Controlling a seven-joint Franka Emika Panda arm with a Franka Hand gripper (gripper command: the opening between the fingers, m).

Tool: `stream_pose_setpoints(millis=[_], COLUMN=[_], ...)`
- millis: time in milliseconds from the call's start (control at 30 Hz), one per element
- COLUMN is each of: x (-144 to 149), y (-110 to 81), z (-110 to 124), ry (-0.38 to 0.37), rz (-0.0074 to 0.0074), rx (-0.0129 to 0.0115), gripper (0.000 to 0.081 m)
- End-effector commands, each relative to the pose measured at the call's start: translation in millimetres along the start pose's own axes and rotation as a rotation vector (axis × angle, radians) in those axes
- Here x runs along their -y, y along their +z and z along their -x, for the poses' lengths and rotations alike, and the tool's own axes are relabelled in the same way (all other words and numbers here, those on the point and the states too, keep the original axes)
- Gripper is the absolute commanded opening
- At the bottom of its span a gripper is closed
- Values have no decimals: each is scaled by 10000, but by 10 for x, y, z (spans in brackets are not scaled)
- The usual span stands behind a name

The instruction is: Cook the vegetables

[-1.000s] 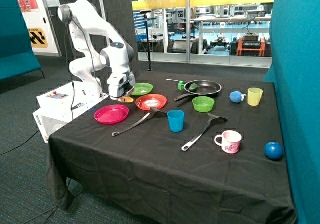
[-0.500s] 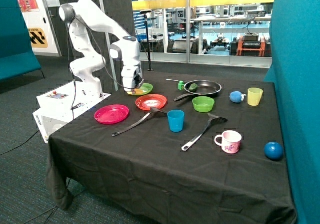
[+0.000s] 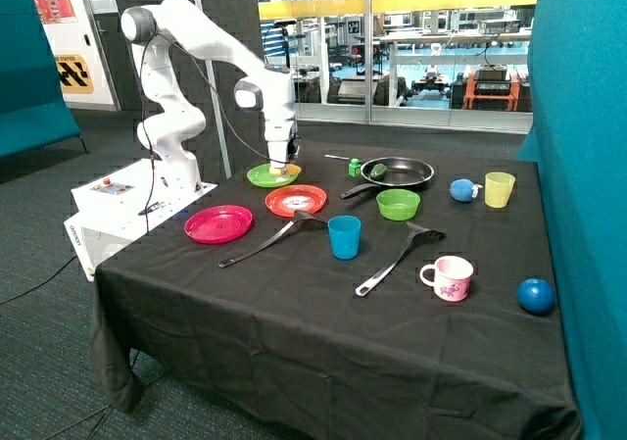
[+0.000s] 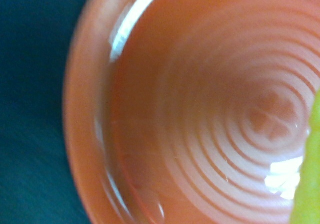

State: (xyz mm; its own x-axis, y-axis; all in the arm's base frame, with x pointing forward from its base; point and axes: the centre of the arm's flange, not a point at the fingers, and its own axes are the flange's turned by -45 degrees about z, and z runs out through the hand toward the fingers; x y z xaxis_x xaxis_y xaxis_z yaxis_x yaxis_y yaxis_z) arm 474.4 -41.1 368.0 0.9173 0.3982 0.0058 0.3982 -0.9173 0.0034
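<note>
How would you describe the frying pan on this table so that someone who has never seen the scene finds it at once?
Start at the table with the black cloth and look along its far edge, away from the camera. The frying pan lies there, behind the green bowl, with a small dark green vegetable inside. It is the only black, long-handled dish; the plates, bowl and cups around it are brightly coloured.
</note>
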Motion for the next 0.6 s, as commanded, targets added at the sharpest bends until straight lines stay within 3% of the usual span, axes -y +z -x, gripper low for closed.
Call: stream_pose_setpoints(millis=[0,567], x=[306,737], y=[-3,0], z=[-418,-1109], ry=[-567,-1007], rz=[-35,-37], rx=[57,56], gripper=[0,0])
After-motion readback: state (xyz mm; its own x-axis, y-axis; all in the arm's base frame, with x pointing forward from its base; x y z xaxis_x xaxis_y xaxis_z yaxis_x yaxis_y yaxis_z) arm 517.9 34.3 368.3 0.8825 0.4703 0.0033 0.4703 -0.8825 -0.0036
